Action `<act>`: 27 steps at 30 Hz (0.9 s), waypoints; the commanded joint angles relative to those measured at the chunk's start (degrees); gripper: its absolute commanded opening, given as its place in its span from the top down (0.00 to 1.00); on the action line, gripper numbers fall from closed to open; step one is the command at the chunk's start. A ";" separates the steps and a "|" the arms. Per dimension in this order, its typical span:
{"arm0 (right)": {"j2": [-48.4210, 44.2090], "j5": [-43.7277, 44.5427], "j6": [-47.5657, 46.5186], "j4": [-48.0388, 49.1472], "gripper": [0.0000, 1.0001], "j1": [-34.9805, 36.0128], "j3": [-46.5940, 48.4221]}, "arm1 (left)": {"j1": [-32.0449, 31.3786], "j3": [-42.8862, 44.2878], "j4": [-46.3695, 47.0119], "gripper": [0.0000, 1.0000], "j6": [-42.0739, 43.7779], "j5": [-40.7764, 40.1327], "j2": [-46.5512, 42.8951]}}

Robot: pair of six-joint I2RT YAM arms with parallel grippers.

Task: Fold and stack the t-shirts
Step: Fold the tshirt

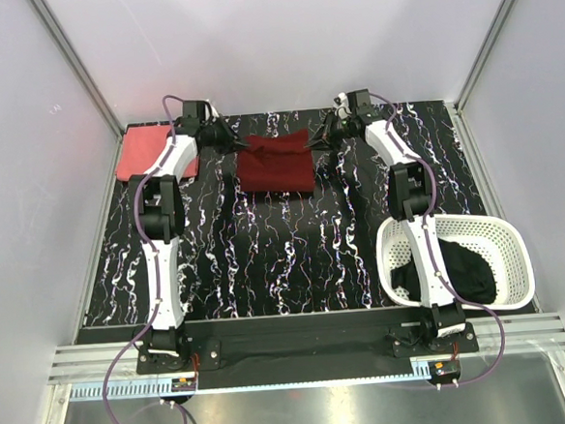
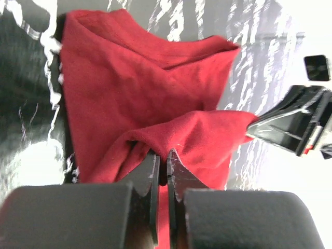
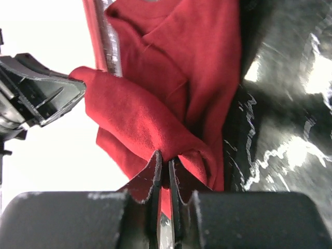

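The dark maroon t-shirt (image 1: 276,162) lies folded at the back middle of the table. My left gripper (image 1: 231,138) is at its left back corner and my right gripper (image 1: 318,137) at its right back corner. In the left wrist view the left gripper (image 2: 163,154) is shut on a raised fold of the maroon t-shirt (image 2: 140,88). In the right wrist view the right gripper (image 3: 165,158) pinches a fold of the maroon cloth (image 3: 176,57), with a narrow gap between its jaws. The coral pink t-shirt (image 1: 152,153) lies flat at the back left. The black t-shirt (image 1: 456,270) sits in the basket.
A white lattice basket (image 1: 502,231) stands at the front right, beside the right arm. The table top (image 1: 286,260) is black with white marbling. Grey walls close in the left, back and right sides.
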 commanded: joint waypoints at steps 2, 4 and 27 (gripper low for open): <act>-3.34 -5.89 5.66 11.28 0.87 -0.09 -1.70 | -0.24 -2.73 9.61 0.96 -2.28 1.52 -3.33; -4.48 -6.34 5.92 13.47 0.85 -0.09 -3.71 | -0.07 -4.17 11.83 0.95 -3.51 1.69 -4.48; -6.56 2.97 8.76 11.86 0.23 -0.79 2.01 | 0.55 -2.39 -0.91 0.08 7.03 -15.70 -10.53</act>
